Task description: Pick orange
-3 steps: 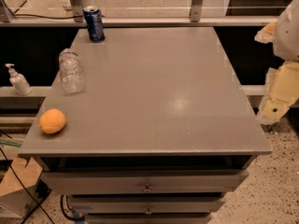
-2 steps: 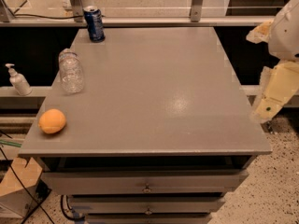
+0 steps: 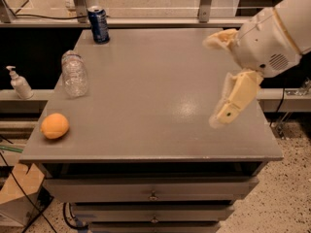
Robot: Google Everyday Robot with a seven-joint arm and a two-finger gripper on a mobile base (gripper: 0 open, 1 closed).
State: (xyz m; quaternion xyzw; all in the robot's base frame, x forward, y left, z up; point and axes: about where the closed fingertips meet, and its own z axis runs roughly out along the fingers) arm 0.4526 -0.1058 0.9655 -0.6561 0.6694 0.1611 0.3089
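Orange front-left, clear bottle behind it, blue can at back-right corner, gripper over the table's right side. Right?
One error: the camera view shows the blue can at the back-left corner, not back-right. The rest holds: orange front-left, clear bottle behind it, gripper open over the right side of the table.

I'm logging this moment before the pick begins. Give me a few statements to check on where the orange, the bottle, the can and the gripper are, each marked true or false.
1. The orange lies near the front left corner of the table, as the camera sees it. True.
2. The gripper is shut on the orange. False: it is open and empty, above the table's right side, well away from the fruit.
3. The clear bottle stands behind the orange, apart from it. True.
4. The blue can lies on its side next to the orange. False: it stands upright at the back left of the table.
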